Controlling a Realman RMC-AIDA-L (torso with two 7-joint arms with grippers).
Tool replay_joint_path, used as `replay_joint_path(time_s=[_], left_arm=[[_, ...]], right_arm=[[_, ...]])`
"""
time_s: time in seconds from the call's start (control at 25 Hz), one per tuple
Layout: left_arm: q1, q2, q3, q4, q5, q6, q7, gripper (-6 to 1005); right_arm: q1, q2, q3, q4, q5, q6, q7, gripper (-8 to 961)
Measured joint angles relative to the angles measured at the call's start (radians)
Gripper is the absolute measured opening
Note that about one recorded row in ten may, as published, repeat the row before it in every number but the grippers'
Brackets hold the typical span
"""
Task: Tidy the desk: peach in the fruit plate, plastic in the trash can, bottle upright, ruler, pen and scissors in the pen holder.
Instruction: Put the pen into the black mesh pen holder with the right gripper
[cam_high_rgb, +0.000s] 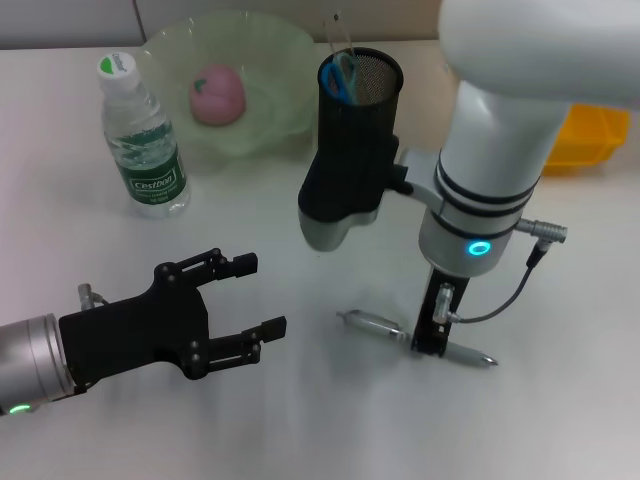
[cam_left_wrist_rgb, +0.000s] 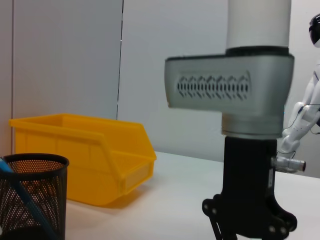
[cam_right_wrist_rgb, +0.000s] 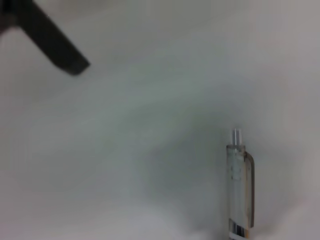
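Head view: right pincer (cam_high_rgb: 432, 335) straddles the pen (cam_high_rgb: 415, 337) at lower right, closure not discernible. Left pincer (cam_high_rgb: 245, 312) waits wide open. Off-centre closure could roll the pen away.

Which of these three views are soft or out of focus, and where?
Head view: sharp throughout, soft shadow under the pen. Left wrist view: the near pen holder is slightly soft. Right wrist view: blurred overall, the pen hazy and a dark tool finger smeared.
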Motion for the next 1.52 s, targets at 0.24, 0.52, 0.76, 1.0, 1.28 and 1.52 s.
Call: replay_joint_path(time_s=[0.24, 0.52, 0.76, 1.0, 1.28, 1.52], left_arm=[[-0.003, 0.000, -0.006, 0.001, -0.002, 0.004, -0.020, 786], [-0.010, 0.000, -0.016, 0.002, -0.007, 0.019, -0.037, 786], [-0.011, -0.001, -0.024, 0.001, -0.031, 0.029, -0.037, 786], [-0.014, -0.003, -0.025, -0.001, -0.038, 0.030, -0.038, 786], [-0.021, -0.003, -0.026, -0.006, -0.046, 0.031, -0.038, 786], [-0.023, -0.004, -0.026, -0.008, -0.063, 0.032, -0.038, 786]], right_arm=[[-0.032, -0.008, 0.159, -0.020, -0.022, -0.012, -0.072, 130], [-0.137, -0.009, 0.438, -0.093, -0.037, 0.002, -0.284, 133], [-0.245, -0.010, 0.651, -0.116, 0.092, 0.043, -0.542, 136], [-0.361, -0.010, 0.773, -0.084, 0.334, 0.071, -0.814, 139], [-0.460, -0.011, 0.831, 0.132, 0.711, 0.091, -1.245, 143], [-0.473, -0.011, 0.834, 0.326, 0.890, 0.091, -1.510, 146]])
